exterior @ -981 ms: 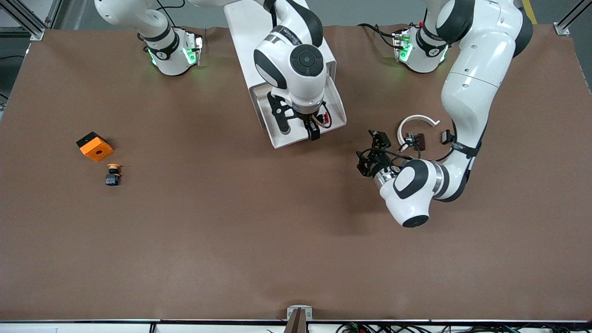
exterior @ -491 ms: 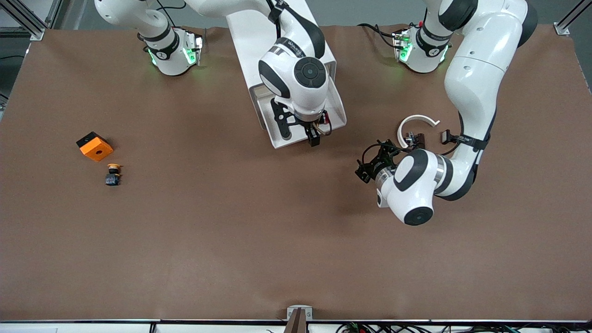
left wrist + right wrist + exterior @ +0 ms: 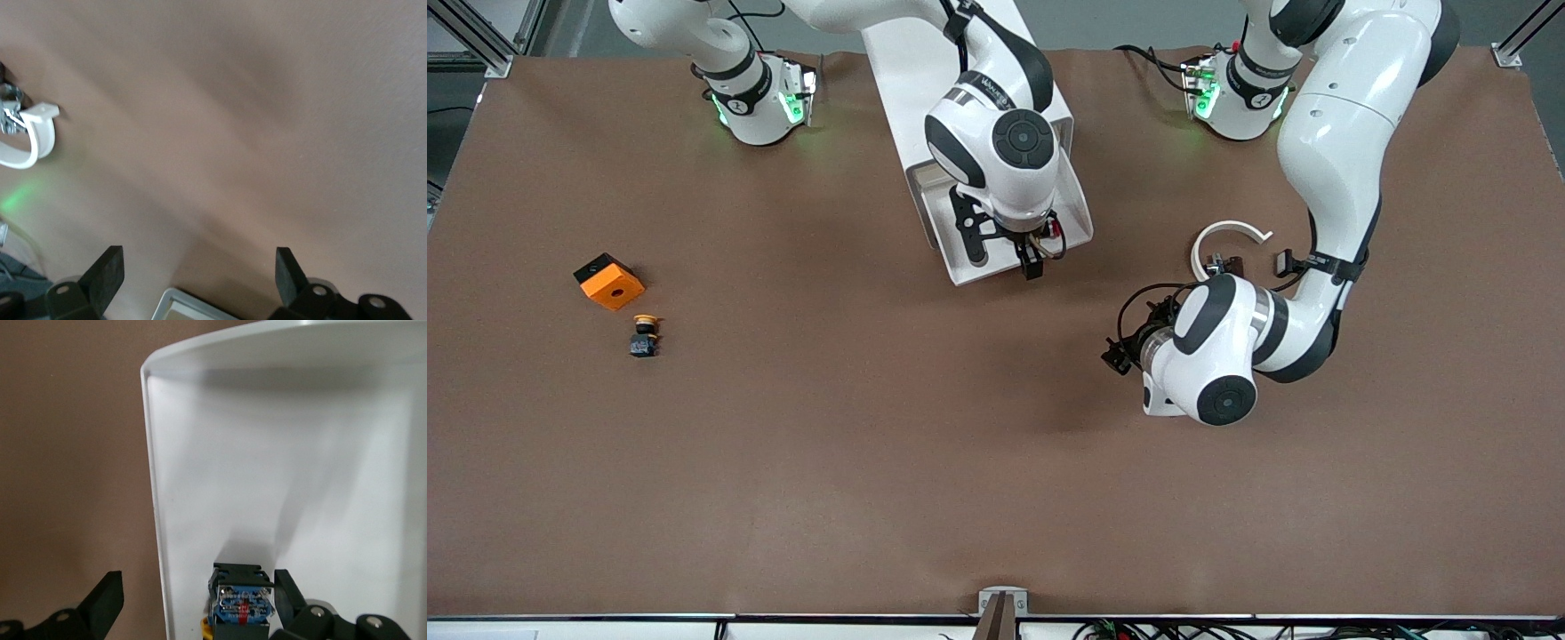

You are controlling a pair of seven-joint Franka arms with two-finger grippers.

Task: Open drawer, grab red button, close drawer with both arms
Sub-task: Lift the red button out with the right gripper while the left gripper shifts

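The white cabinet (image 3: 925,62) stands between the two arm bases. Its top drawer (image 3: 1082,216) is pulled out toward the front camera. The button (image 3: 1056,229) lies in the drawer by the front wall, red cap showing. In the right wrist view its blue-black body (image 3: 241,603) rests against one finger (image 3: 288,592). My right gripper (image 3: 1035,252) is open and straddles the drawer's front rim (image 3: 153,487), the other finger over the table. My left gripper (image 3: 1123,348) is open and empty over bare table (image 3: 198,257).
A white curved ring (image 3: 1230,233) with small dark parts lies beside the left arm and shows in the left wrist view (image 3: 32,140). An orange block (image 3: 609,282) and a yellow-capped button (image 3: 643,336) lie toward the right arm's end of the table.
My left gripper has swung away from the white ring and now hangs over bare table, still open. My right gripper has shifted only slightly over the drawer.
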